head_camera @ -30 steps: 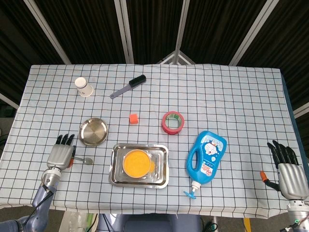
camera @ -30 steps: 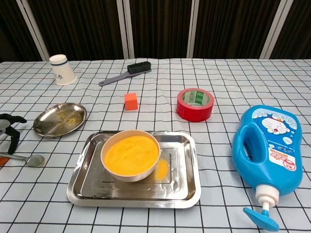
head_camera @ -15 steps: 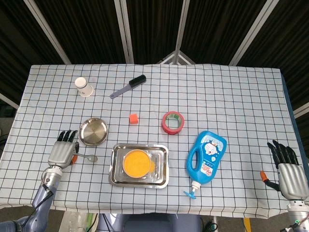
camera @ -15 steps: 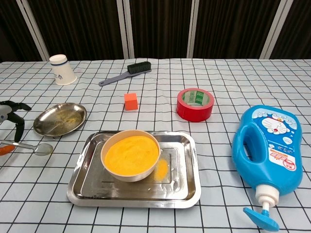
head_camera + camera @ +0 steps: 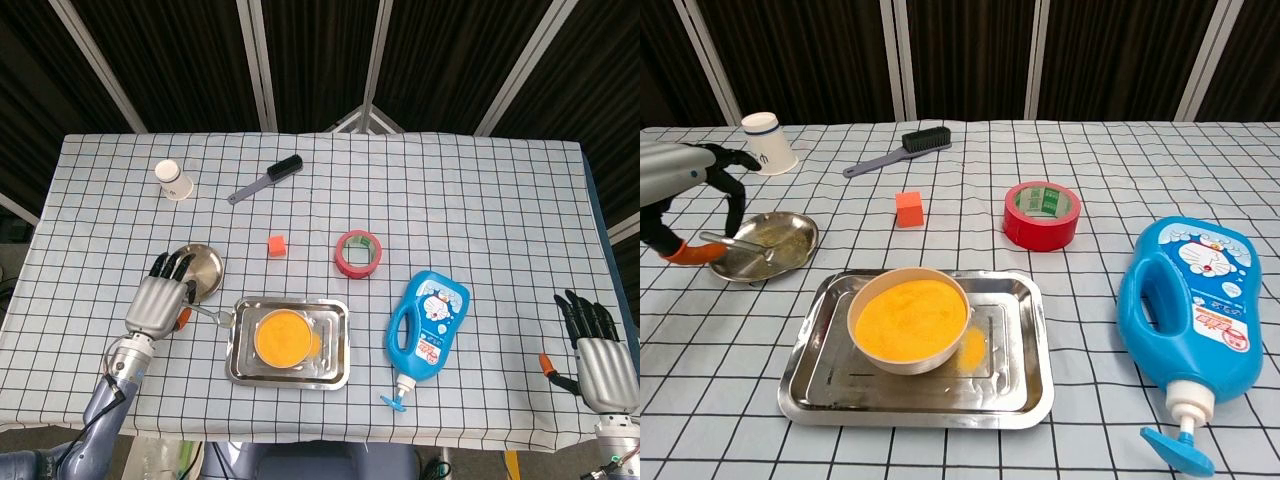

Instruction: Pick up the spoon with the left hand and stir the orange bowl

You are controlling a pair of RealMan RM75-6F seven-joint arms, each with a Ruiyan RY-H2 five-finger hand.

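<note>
My left hand [image 5: 160,300] grips a metal spoon [image 5: 213,314] by its handle [image 5: 684,253], lifted off the cloth. In the head view the spoon's tip points right, just short of the left rim of the steel tray [image 5: 241,368]. In the chest view the left hand [image 5: 685,172] and the spoon [image 5: 740,244] hang in front of the small steel dish [image 5: 790,232]. The orange bowl [image 5: 283,337] [image 5: 910,318] stands in the tray [image 5: 1025,390], filled with orange powder. My right hand [image 5: 598,360] rests at the far right, fingers spread, holding nothing.
The small steel dish [image 5: 207,266] sits just beyond my left hand. A blue detergent bottle [image 5: 428,322] lies right of the tray. Red tape [image 5: 359,253], an orange cube [image 5: 276,244], a brush [image 5: 266,179] and a paper cup [image 5: 172,180] lie farther back.
My left hand has raised the spoon off the cloth and carried it right, toward the tray. The right hand has not moved.
</note>
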